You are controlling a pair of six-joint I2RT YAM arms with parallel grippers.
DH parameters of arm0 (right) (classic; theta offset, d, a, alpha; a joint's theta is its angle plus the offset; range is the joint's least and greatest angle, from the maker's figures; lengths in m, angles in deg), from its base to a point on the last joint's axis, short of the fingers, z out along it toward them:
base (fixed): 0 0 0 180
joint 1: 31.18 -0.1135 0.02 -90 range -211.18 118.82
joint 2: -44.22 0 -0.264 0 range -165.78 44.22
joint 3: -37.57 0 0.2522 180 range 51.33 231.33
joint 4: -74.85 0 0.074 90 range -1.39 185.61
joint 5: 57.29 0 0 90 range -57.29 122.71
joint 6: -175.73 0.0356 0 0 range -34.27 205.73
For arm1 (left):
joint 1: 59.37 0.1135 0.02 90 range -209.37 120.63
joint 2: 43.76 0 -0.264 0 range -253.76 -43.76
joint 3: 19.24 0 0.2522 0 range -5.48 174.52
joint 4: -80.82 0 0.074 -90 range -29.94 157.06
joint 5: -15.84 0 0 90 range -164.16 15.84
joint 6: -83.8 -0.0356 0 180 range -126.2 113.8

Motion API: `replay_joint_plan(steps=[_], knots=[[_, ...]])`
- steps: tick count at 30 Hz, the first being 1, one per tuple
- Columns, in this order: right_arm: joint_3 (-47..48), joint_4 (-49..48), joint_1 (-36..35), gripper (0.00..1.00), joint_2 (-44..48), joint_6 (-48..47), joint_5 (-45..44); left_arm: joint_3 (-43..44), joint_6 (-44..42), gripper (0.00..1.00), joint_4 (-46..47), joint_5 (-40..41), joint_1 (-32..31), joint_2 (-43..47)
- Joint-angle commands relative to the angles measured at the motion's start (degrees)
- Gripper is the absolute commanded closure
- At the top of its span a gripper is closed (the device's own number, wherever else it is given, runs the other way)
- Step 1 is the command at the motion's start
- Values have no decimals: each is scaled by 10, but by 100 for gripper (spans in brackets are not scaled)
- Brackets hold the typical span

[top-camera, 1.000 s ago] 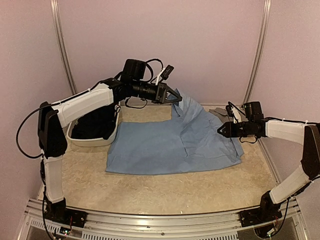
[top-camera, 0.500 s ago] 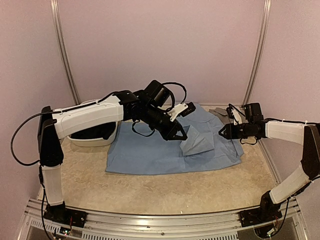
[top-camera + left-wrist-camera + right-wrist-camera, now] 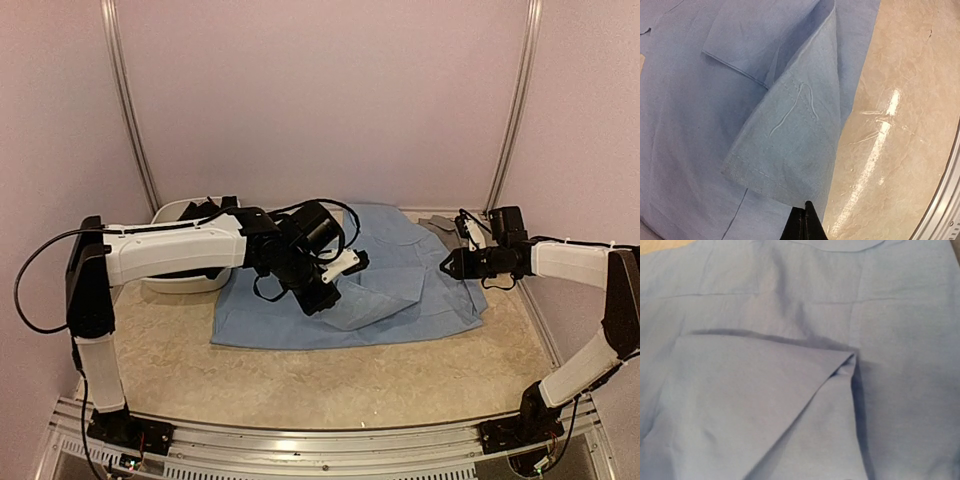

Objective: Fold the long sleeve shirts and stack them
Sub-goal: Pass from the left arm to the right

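well, nearest to me is the beige stone-patterned table top [image 3: 330, 385], and no folded stack shows on it anywhere, so i judge the task to be in its early part. just past that strip my left gripper [image 3: 804, 212] has its jaws pressed together, pinching the stitched hem of a turned-over flap [image 3: 790, 145] of the light blue cloth long sleeve shirt [image 3: 270, 315]. that shirt lies spread flat across the middle of the table, and the flap i hold is laid inward over its body, so one fold is in hand and not yet let go. the other side, the sleeves and the final halving look undone to me.

further right, my right gripper [image 3: 446, 266] hovers just beside the shirt's right edge. i cannot tell from these views whether its jaws are spread, and i see no cloth in it.

behind it, near the far right corner, a crumpled grey cloth shirt [image 3: 433, 224] waits unfolded, partly under the blue one's edge. at the far left stands the white plastic tub [image 3: 165, 214], mostly hidden by my left arm
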Motion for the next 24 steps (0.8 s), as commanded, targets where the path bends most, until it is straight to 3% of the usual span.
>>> replay_joint_plan(steps=[1, 7, 10, 24], knots=[[0, 2, 4, 67, -9, -3, 9, -30, -17, 100, -3, 66, 2, 67], [-5, -7, 4, 67, -22, -2, 15, -94, -32, 100, 66, -25, -8, 102], [-6, -9, 4, 67, -22, -1, 19, -101, -43, 100, 88, -31, -37, 96], [-26, -28, 1, 67, -26, 4, 36, -137, -119, 100, 7, 238, -69, 44]])
